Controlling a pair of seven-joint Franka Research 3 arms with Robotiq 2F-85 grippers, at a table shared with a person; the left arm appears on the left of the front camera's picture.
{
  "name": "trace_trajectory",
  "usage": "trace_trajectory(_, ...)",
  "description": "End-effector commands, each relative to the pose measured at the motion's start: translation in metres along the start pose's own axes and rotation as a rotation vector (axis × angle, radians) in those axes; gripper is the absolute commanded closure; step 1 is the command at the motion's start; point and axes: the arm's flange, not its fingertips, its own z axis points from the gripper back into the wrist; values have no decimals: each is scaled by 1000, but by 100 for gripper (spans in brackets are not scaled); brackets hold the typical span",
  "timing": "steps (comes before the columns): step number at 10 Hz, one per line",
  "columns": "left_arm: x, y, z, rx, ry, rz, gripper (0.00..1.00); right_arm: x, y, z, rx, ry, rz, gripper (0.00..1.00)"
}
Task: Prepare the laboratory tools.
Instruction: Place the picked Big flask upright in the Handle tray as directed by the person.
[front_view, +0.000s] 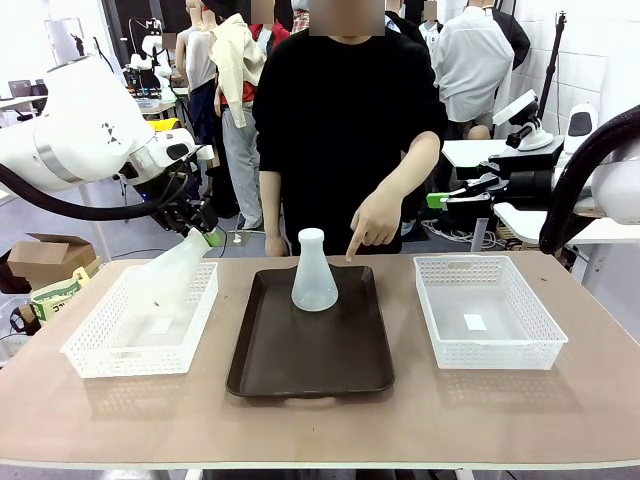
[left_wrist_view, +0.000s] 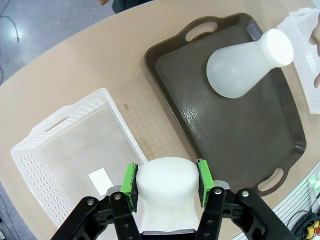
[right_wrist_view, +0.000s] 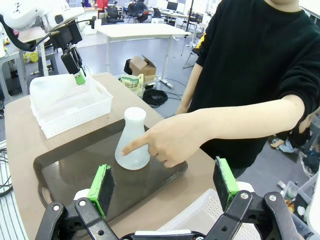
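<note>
1. I have the left gripper clamped on the neck of one flask, its green pads pressing either side of the white mouth; the hold is taken high on the narrow part, I judge, because the wide base would not fit between the jaws

2. That held flask hangs tilted above the left basket, neck up toward the gripper at the far side and base swung down and toward the robot's left; its long axis runs on a slant, well off upright

3. The second flask stands upright on the dark brown tray in the middle of the surface, base down and neck straight up, near the tray's far edge

4. The person's hand reaches over from the far side, forefinger aimed down at the tray just beside the standing flask; I read it as marking where the next one should go, though that is only my guess

5. My right gripper waits off to the right, above the edge of the right basket, jaws spread wide and holding nothing, kept clear of the tray and the pointing hand

6. By my estimate one flask is set out and the other is mid-carry, not yet over the tray
</note>
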Motion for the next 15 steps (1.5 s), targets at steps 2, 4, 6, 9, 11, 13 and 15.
trace_trajectory(2,2,-2,2,-2,-8,-3,100,-2,1,0,6,-5,-14,0)
trace_trajectory(4,2,-2,2,-2,-8,-3,100,-2,1,0,6,-5,-14,0)
trace_trajectory(6,0,-2,0,-1,0,-3,100,-2,1,0,6,-5,-14,0)
trace_trajectory(9,14,-72,12,-31,-5,-381,100,-2,1,0,6,-5,-14,0)
trace_trajectory(11,2,-109,3,-146,-110,-656,100,-2,1,0,6,-5,-14,0)
trace_trajectory(13,0,-105,-1,-287,-217,-818,100,-2,1,0,6,-5,-14,0)
trace_trajectory(15,-5,-99,4,-487,-372,-866,100,-2,1,0,6,-5,-14,0)
